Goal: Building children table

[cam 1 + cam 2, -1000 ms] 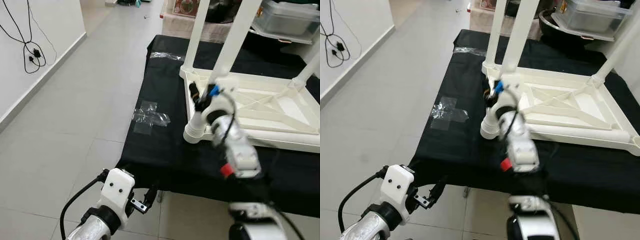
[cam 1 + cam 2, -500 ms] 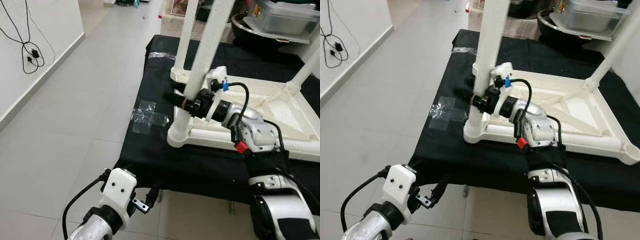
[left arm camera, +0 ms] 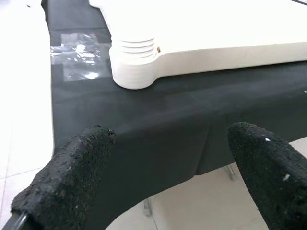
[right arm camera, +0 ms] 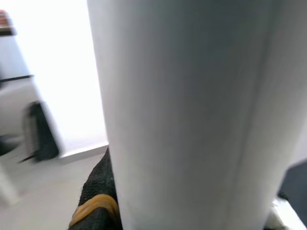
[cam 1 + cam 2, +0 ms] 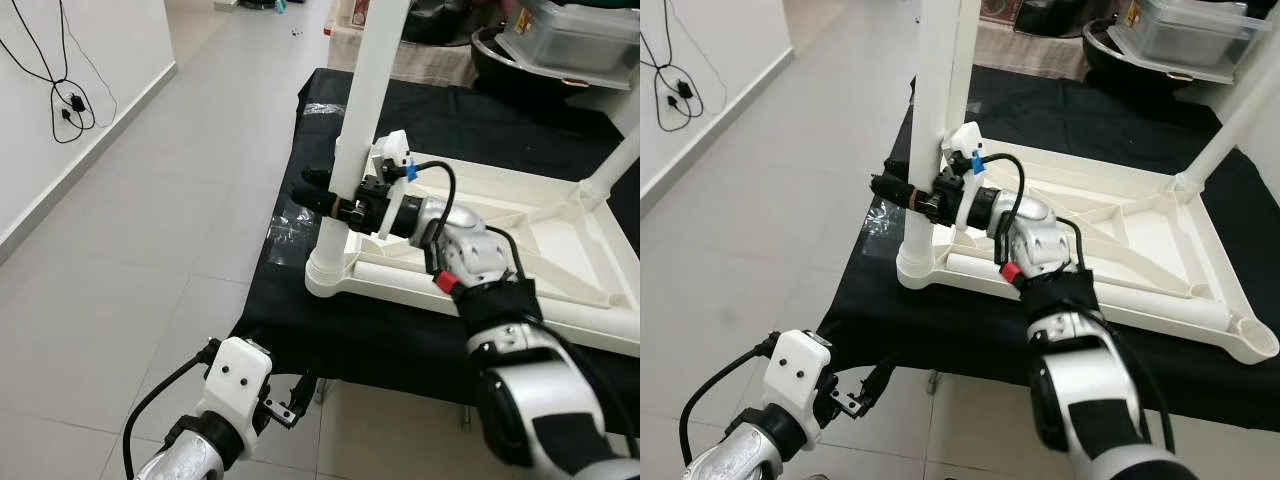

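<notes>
Right gripper (image 5: 335, 200) fingers clamp white table leg (image 5: 362, 95), upright at tabletop's (image 5: 520, 250) 9 o'clock corner on desk (image 5: 300, 290); left gripper (image 3: 168, 167) fingers wide, idle. Risk: leg tilts, socket jams

obstacle: upright table leg (image 5: 352, 150) at near corner | free: tiled floor (image 5: 150, 220) left of black table (image 5: 300, 300)

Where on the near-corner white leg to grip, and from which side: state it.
Grip the white leg low on its round shaft, just above the ribbed socket, from the tabletop side, as the right gripper does now. The leg stands upright, so fingers straddle it sideways.
</notes>
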Available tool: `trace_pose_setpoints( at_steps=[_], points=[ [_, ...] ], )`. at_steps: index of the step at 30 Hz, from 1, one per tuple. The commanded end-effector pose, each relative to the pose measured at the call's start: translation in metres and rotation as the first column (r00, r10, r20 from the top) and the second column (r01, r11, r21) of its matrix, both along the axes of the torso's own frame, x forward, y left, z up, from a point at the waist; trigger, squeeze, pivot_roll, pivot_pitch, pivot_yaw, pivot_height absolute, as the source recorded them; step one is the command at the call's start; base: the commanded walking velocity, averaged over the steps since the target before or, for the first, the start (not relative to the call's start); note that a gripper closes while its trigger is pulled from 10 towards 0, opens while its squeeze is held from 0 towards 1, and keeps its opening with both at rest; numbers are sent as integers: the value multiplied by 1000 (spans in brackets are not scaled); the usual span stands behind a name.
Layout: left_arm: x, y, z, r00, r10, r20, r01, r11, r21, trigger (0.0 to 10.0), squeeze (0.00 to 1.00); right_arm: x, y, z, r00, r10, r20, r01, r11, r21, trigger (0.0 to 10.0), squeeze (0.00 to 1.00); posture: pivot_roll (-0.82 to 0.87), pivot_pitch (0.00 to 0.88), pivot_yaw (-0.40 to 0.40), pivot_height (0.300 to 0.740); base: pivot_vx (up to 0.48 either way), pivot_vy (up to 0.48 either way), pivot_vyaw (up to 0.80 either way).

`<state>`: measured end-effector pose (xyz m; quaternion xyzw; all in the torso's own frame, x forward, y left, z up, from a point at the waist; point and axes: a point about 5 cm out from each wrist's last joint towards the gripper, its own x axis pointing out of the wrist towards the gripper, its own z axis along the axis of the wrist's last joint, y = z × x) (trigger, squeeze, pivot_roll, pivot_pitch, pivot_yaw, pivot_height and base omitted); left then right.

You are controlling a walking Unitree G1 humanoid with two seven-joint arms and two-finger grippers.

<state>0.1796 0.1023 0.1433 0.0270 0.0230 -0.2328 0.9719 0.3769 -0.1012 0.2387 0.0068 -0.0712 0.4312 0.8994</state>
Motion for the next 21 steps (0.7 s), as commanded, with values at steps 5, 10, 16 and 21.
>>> trace_pose_setpoints(
  at_steps=[5,10,16,21],
  points=[
    [-1,-1,0,1000,15,12,-15,1000,-3,10000,0,0,-26,-31,854,-507,-115,508,861,-28,0,0,124,111,-123,740,0,0,0],
    [-1,-3,-2,1000,5,9,-5,1000,-1,10000,0,-28,-36,-52,512,-841,-174,849,527,-47,0,0,133,97,-120,740,0,0,0],
    [-1,-2,-3,1000,3,6,-3,1000,3,10000,0,-40,-24,-55,435,-874,-216,889,455,-51,0,0,136,93,-121,740,0,0,0],
    [-1,-2,-5,1000,1,6,-1,1000,4,10000,0,-44,-3,-46,361,-896,-259,923,383,-35,0,0,129,79,-119,740,0,0,0]
  ],
)
